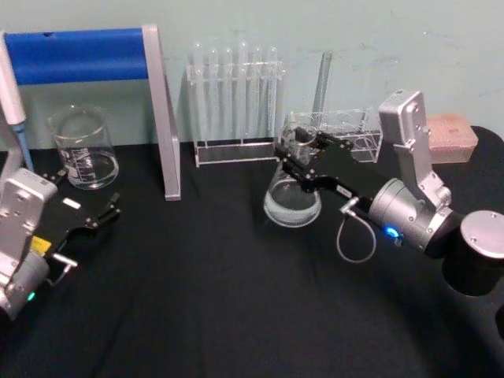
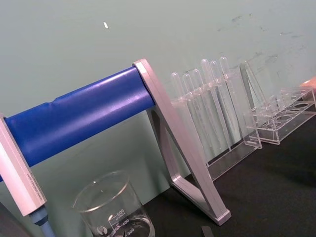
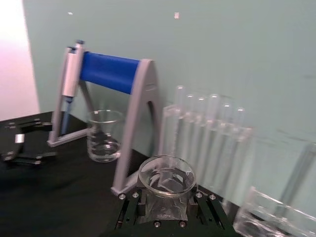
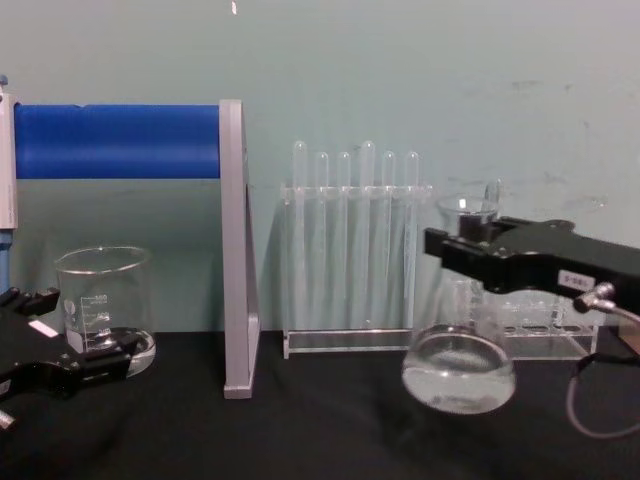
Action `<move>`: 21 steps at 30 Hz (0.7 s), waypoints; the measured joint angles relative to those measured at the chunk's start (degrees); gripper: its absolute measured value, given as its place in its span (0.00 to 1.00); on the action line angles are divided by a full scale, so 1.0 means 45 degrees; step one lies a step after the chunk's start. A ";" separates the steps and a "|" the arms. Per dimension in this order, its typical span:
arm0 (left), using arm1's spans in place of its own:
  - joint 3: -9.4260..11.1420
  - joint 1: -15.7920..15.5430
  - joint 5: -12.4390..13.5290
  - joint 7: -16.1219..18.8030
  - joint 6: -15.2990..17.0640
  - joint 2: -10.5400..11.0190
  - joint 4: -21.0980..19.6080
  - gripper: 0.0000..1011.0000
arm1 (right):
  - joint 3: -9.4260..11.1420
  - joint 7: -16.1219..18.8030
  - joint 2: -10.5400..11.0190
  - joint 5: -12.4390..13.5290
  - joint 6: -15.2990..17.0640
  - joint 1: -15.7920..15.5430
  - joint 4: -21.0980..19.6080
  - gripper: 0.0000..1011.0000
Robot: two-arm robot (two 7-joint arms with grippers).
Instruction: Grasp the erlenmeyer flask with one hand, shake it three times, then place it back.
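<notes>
While right pincer (image 1: 299,153) grips neck, flask (image 1: 291,203) holds clear liquid (image 4: 459,386).

Legible: figures 400 and 300 among the white graduations on the clear straight-sided glass beaker (image 2: 113,207). Illegible: white print on the clear glass conical erlenmeyer flask (image 3: 165,200); small white label on the black blocky right gripper (image 4: 442,250); fine dark lettering along the white pipette body.

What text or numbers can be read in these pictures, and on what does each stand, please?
"400" and "300": graduations on the beaker.
Print on the erlenmeyer flask: too blurred to read.
Label on the right pincer: too small to read.
</notes>
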 joint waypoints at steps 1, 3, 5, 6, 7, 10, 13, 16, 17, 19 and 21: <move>0.0000 -0.0001 0.0001 0.0000 0.0000 0.0000 0.0000 0.99 | 0.0062 -0.0040 -0.0011 -0.0025 -0.0006 0.0010 0.0044 0.45; 0.0000 0.0000 0.0000 0.0000 0.0000 0.0000 0.0001 0.99 | 0.0182 -0.0130 -0.0030 -0.0079 -0.0014 0.0031 0.0118 0.45; 0.0000 0.0000 0.0001 0.0000 0.0000 0.0000 0.0000 0.99 | 0.0398 -0.0290 -0.0053 -0.0185 -0.0014 0.0042 0.0233 0.45; 0.0000 0.0000 0.0001 0.0001 0.0000 0.0000 0.0001 0.99 | 0.0448 -0.0320 -0.0055 -0.0203 -0.0015 0.0045 0.0258 0.45; 0.0000 0.0000 0.0001 0.0001 0.0000 0.0000 0.0000 0.99 | 0.0518 -0.0357 -0.0059 -0.0235 -0.0015 0.0046 0.0293 0.45; 0.0000 0.0000 0.0001 0.0001 0.0000 0.0000 0.0000 0.99 | 0.0724 -0.0474 -0.0072 -0.0329 -0.0015 0.0048 0.0392 0.45; 0.0000 0.0000 0.0001 0.0000 0.0000 0.0000 -0.0001 0.99 | 0.0886 -0.0551 -0.0098 -0.0411 -0.0014 0.0045 0.0463 0.45; 0.0000 0.0000 0.0000 0.0000 0.0000 0.0000 0.0000 0.99 | 0.1045 -0.0601 -0.0138 -0.0470 -0.0007 0.0032 0.0499 0.45; 0.0000 0.0000 0.0000 0.0000 0.0000 0.0000 0.0000 0.99 | 0.1079 -0.0605 -0.0149 -0.0484 -0.0003 0.0027 0.0502 0.45; 0.0000 0.0000 0.0000 0.0000 0.0000 0.0000 0.0000 0.99 | 0.1132 -0.0609 -0.0172 -0.0513 0.0004 0.0015 0.0505 0.45; 0.0000 0.0000 0.0000 0.0000 0.0000 0.0000 0.0000 0.99 | 0.1178 -0.0602 -0.0215 -0.0544 0.0021 -0.0016 0.0504 0.45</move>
